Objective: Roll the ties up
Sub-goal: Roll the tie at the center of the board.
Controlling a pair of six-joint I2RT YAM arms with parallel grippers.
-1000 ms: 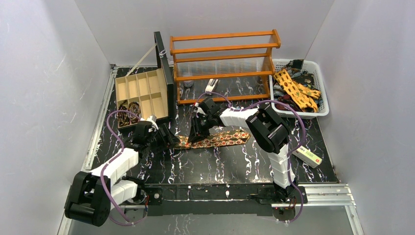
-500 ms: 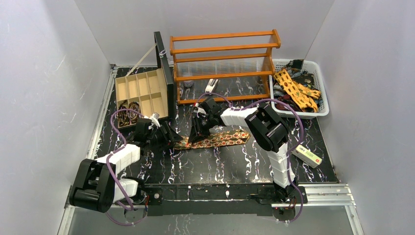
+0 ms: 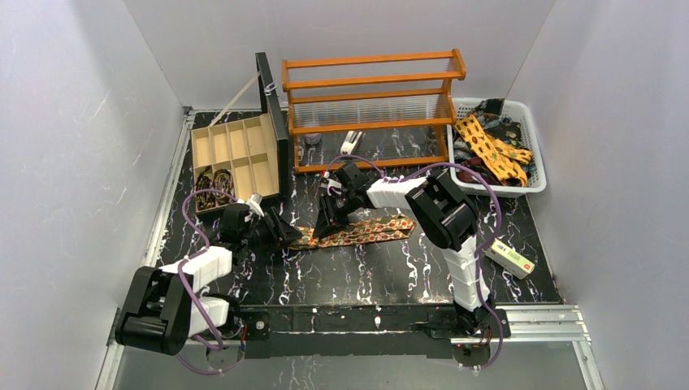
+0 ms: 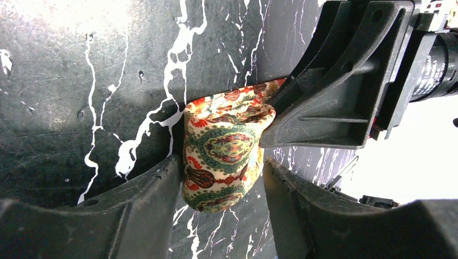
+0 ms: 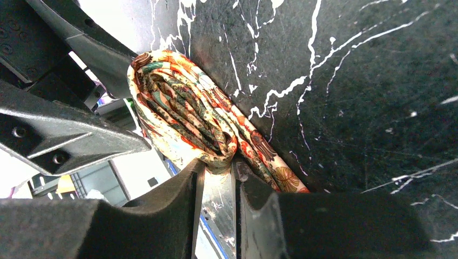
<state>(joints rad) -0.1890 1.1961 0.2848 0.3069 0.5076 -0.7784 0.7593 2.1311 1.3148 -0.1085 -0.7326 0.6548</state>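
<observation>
— Checking the near side first: how is the left gripper point(image 4: 221, 164) placed?

— Its jaws are set astride the rolled end of the tie point(image 3: 370, 230) on the table point(image 3: 366, 272); a grip cannot be confirmed. Just beyond, the right gripper point(image 5: 217, 164) is clamped on that roll. The unrolled length is laid rightward, away from both.

White walls point(image 3: 81, 122) enclose a black, white-veined table point(image 3: 341, 280) with an orange wooden rack point(image 3: 370, 81) at its back.

Left fingers point(image 4: 135, 216) spread apart; right fingers point(image 5: 162, 216) pinched nearly together
</observation>
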